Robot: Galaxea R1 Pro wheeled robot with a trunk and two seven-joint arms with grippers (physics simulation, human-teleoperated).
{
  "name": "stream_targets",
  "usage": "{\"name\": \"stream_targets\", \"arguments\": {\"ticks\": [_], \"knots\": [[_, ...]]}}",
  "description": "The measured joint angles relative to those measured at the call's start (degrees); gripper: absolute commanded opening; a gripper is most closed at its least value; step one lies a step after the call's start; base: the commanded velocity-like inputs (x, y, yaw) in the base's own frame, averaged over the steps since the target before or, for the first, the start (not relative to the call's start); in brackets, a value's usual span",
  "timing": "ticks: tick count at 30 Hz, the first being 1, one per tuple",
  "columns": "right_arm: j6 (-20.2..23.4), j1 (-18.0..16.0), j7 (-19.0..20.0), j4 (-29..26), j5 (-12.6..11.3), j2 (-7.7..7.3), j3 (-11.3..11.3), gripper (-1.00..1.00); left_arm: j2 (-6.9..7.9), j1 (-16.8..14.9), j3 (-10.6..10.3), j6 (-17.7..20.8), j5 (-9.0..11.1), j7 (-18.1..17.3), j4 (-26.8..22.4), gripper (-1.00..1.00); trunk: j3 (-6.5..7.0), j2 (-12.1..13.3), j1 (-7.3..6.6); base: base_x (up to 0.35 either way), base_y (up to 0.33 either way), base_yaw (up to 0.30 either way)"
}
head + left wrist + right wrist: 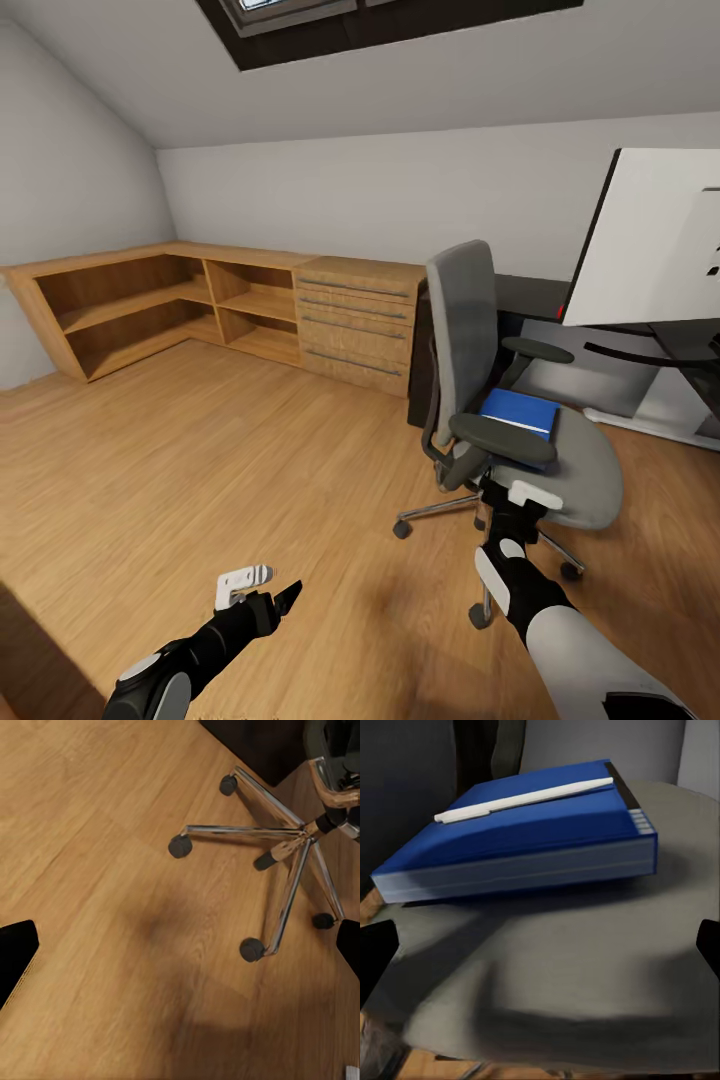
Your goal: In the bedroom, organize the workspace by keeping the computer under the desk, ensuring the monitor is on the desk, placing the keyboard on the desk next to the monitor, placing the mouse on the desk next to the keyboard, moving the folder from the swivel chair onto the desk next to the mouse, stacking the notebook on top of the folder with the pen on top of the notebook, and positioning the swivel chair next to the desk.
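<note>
Right hand (500, 500) hovers spread and empty at the swivel chair's (590, 480) seat edge, near the blue folder (525, 832) lying there, while the left hand (262, 592) hangs released above the floor (200, 450)

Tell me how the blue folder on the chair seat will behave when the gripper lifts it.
The folder looks thick and flat-edged, so probably stiff rather than floppy. A loose white pen lies on its cover and would likely roll off if it tilts. The swivel chair stands on casters, so a push may shift it.
</note>
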Motion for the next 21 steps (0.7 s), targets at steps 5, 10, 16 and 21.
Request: {"name": "stream_targets", "arguments": {"ticks": [5,10,16,21], "knots": [[-0.02,0.0,0.0,0.0,-0.04,0.0,0.0,1.0,0.0,0.0,0.0,0.0,0.02,0.0,0.0,1.0,0.0,0.0,0.0,0.005,0.002,0.268],[-0.02,0.01,0.0,-0.02,-0.01,0.0,-0.03,1.0,0.0,0.0,-0.02,0.0,-0.02,-0.02,0.01,1.0,0.0,0.0,-0.02,0.131,0.0,0.135],[-0.02,0.01,0.0,-0.09,0.0,-0.01,-0.04,1.0,-0.04,-0.04,-1.26,0.06,0.02,-0.12,0.02,1.0,0.0,0.0,0.0,0.033,0.001,0.012],[-0.02,0.01,-0.01,-0.09,0.01,-0.01,-0.05,1.0,-0.03,-0.02,-1.45,0.07,0.03,-0.11,0.01,1.0,0.0,0.0,0.0,0.002,0.055,0.001]]}}
